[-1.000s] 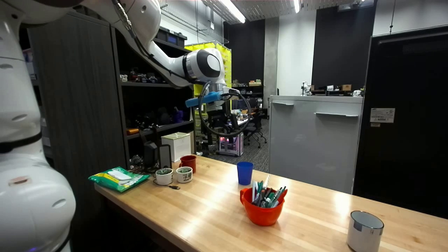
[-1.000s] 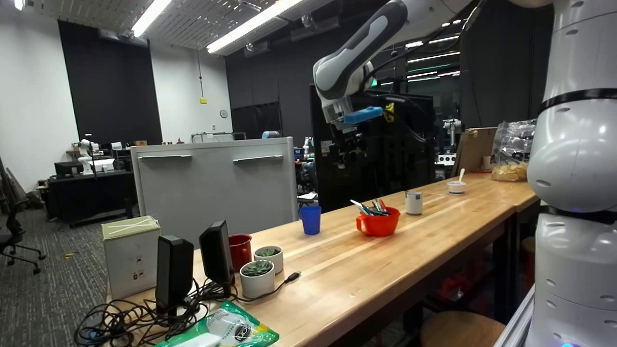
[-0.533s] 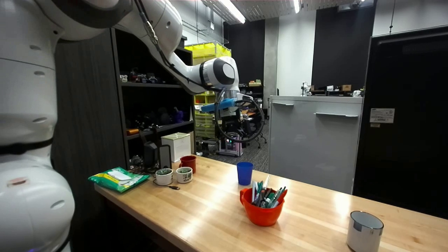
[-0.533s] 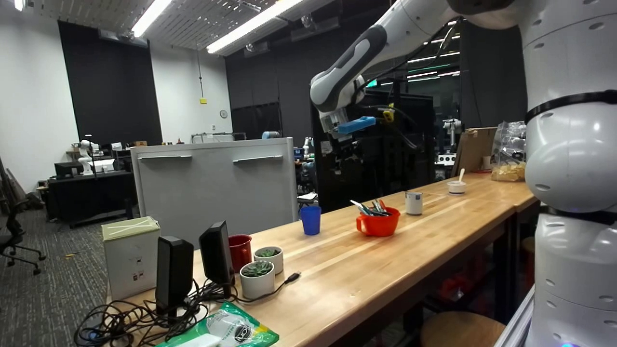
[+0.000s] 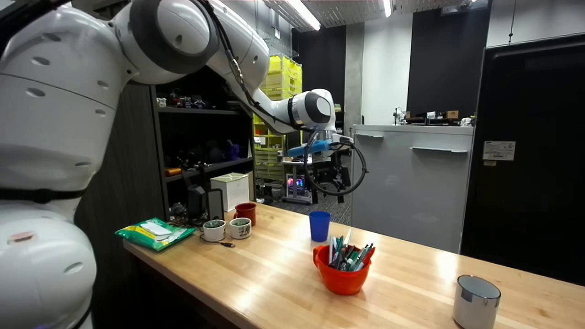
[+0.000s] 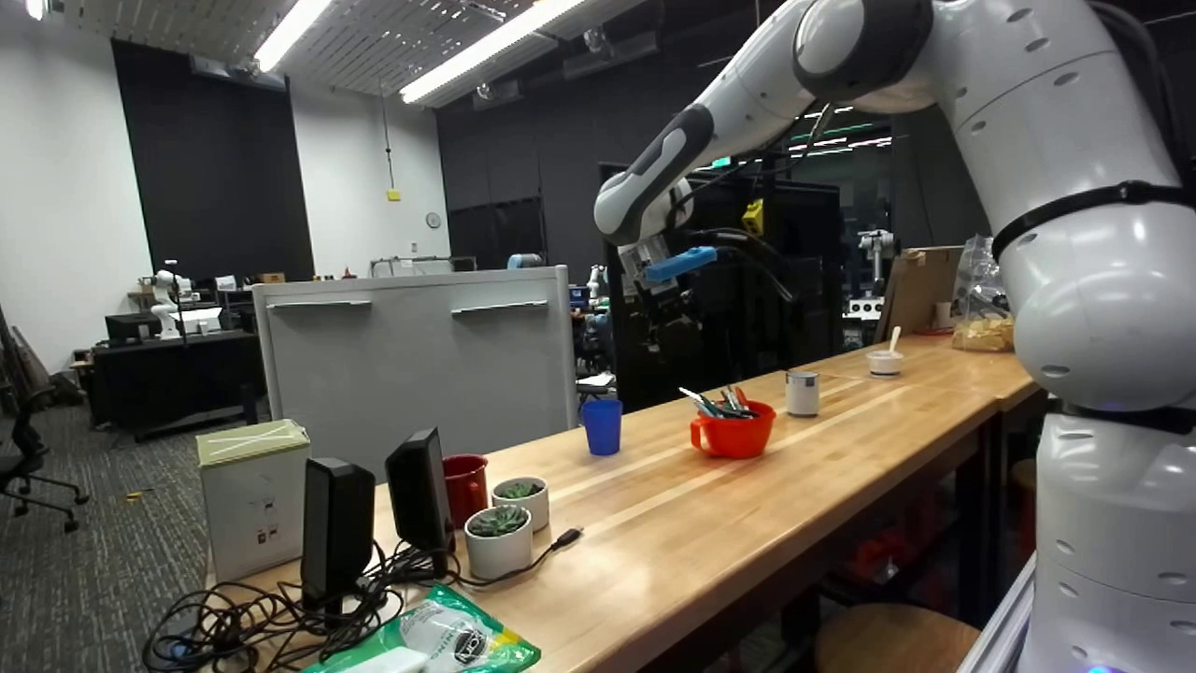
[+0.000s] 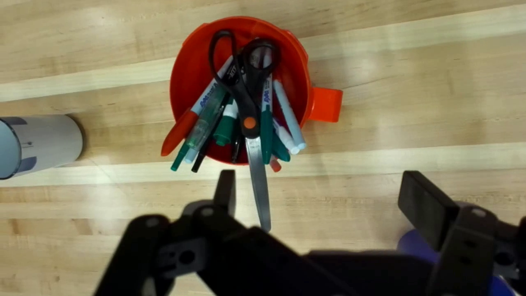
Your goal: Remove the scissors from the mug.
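Note:
The mug is a wide red-orange cup that stands upright on the table, in both exterior views and the wrist view. The scissors lean in it among several pens, black loop handles on top of the pens. A silver blade sticks out over the rim; it also shows in an exterior view. My gripper is open and empty, its fingers wide apart. It hangs well above the table, in both exterior views. In the wrist view the blade passes near the left finger.
A blue cup stands near the mug, partly behind the right finger in the wrist view. A grey-white metal cup stands on the mug's other side. Potted succulents, a dark red mug, speakers and cables are at one table end.
The arm has swung out over the table and come lower, with the gripper nearer the mug. The mug, scissors and other things on the table have not moved.

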Tool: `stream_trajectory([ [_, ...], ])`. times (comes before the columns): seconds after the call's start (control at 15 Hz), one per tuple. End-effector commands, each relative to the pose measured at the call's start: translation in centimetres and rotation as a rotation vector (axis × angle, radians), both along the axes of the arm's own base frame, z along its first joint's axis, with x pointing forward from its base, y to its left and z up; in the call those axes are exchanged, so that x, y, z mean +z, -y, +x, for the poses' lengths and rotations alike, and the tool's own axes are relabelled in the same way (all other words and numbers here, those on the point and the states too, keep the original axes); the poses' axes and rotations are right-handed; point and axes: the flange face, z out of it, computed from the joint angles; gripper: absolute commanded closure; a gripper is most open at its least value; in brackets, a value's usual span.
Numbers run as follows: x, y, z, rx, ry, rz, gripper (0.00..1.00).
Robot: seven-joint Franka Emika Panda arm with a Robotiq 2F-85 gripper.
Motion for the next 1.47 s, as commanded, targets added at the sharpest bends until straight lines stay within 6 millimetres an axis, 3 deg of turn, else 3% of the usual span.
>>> stream_trajectory([
  [0.0,-0.7,1.1,2.0,-0.051,-0.030,-0.028,0.00],
  [0.47,-3.7,4.0,3.8,-0.098,-0.084,-0.052,0.00],
  [1.4,-4.1,5.1,4.4,-0.031,-0.051,-0.013,0.00],
])
